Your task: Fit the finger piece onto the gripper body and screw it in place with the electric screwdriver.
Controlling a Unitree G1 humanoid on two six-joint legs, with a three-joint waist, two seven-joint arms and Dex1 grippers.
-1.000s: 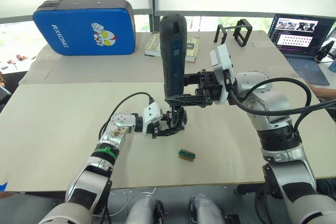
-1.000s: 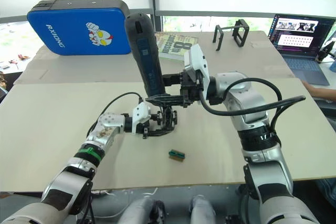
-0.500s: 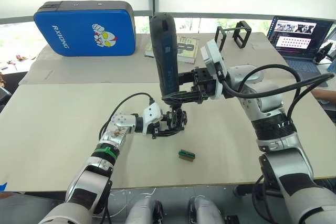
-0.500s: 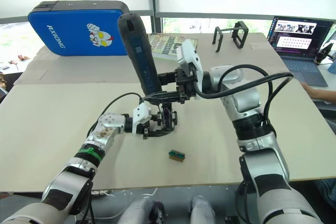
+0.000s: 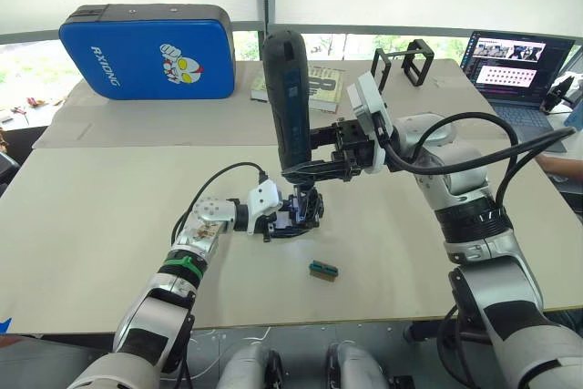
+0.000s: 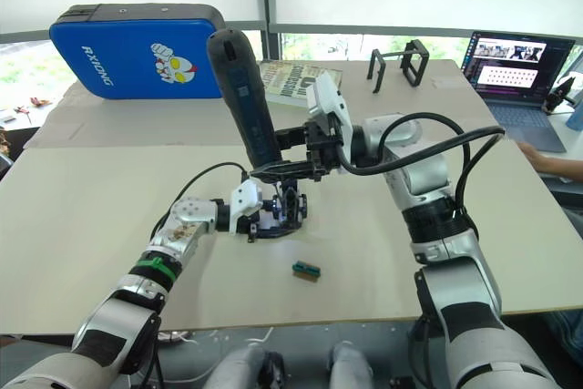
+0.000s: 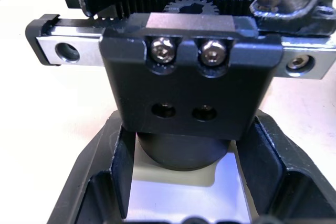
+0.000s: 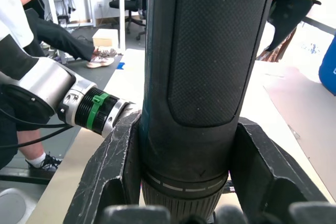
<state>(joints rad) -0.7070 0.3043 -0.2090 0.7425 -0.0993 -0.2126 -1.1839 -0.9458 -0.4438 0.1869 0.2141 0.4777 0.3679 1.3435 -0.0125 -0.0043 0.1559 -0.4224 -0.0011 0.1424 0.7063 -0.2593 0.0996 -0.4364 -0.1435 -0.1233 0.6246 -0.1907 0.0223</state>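
- A small green block (image 5: 323, 269) lies nearest on the table (image 5: 91, 225), on its own, a little in front of the two hands.
- Just behind it, the left hand (image 5: 290, 221) reaches in from the left, its two black fingers (image 7: 113, 174) closed around the round base of the gripper body (image 7: 187, 98), which stands on the table between them.
- In the left wrist view the gripper body shows a black block with two silver screws in its upper face and two empty holes below them; a toothed rack and a metal rail run across behind it.
- I cannot tell the finger piece apart from the rest of the gripper body in these views.
- Right above the left hand, the right hand (image 5: 314, 168) comes in from the right and is clamped on the lower barrel of the electric screwdriver (image 5: 286, 102).
- The electric screwdriver stands nearly upright, its rounded top leaning slightly to the left, its tip pointing down onto the gripper body, where a small light glows.
- Further back a book (image 5: 321, 79) lies flat, with a black wire-frame stand (image 5: 407, 56) to its right.
- At the far left sits a blue case (image 5: 146, 50) with a cartoon figure on it.
- At the far right edge an open laptop (image 5: 524, 70) has its screen lit.
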